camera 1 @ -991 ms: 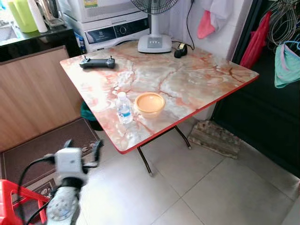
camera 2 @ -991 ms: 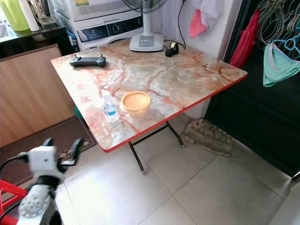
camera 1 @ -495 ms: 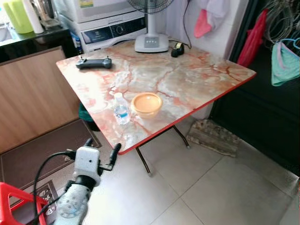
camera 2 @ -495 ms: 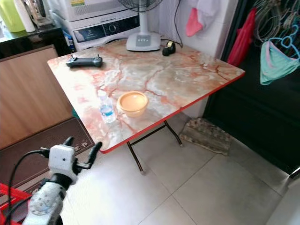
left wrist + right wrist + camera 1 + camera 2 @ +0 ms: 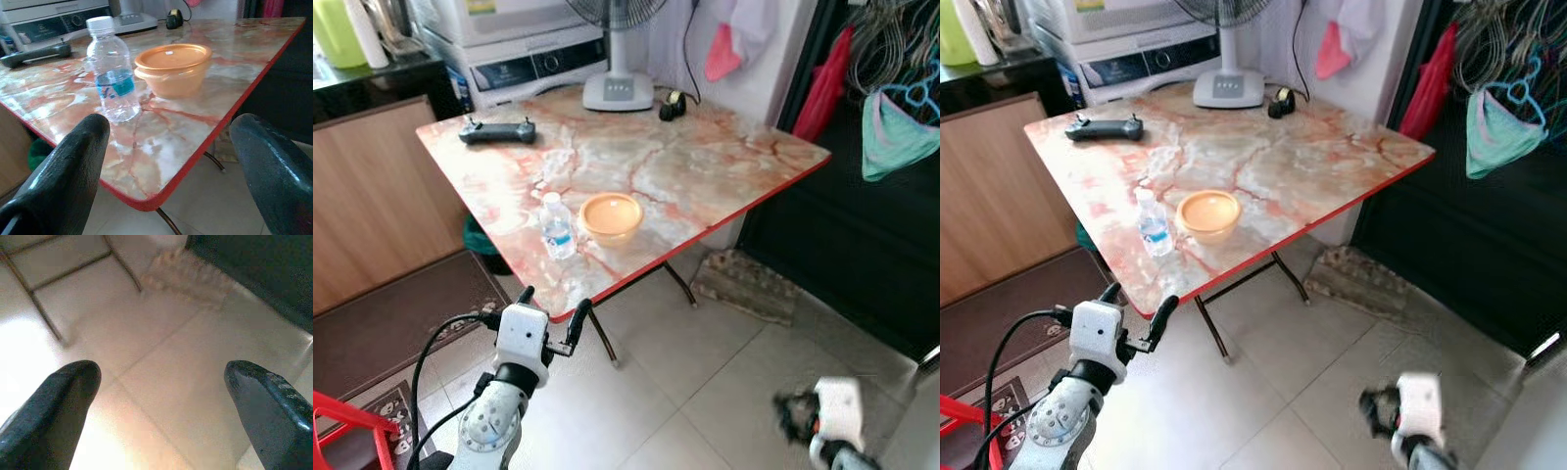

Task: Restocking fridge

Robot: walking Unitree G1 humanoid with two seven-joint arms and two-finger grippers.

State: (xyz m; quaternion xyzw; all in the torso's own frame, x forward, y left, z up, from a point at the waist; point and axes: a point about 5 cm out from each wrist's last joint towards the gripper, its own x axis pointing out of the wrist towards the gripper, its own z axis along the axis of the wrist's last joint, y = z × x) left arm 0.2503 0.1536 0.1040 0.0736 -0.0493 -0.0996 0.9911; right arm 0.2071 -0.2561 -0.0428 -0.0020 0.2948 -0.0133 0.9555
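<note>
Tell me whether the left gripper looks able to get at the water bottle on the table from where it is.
Probably yes. The left gripper is open and raised just short of the table's red edge, pointed at the water bottle. Nothing stands between them; the orange lidded bowl sits beside the bottle, apart from it.

Marble-patterned folding table [image 5: 705, 166], water bottle [image 5: 555, 224], orange lidded bowl [image 5: 611, 216], controller [image 5: 496, 130], fan base [image 5: 618, 91]
</note>
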